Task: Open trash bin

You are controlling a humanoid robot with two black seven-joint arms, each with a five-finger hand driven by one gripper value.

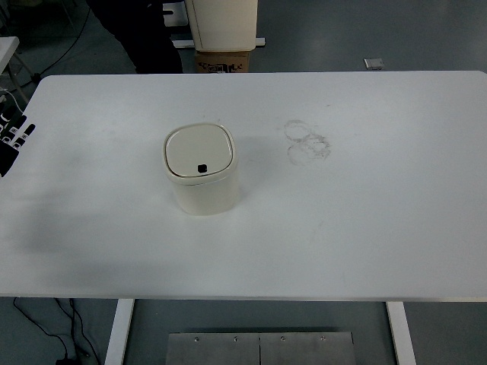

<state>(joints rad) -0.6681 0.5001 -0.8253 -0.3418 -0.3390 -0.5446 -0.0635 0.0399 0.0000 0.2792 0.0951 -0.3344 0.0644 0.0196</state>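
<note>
Mostly the white table (365, 228) fills the view, its near edge running along the bottom. Left of its middle stands the cream trash bin (202, 171), upright, its square lid (199, 150) closed and flat with a small black button (202, 168) near the front edge. Faint ring-shaped scuff marks (308, 142) lie to the bin's right, apart from it. At the left edge a bit of the left hand (13, 135) shows; whether its fingers are curled or spread I cannot tell
</note>
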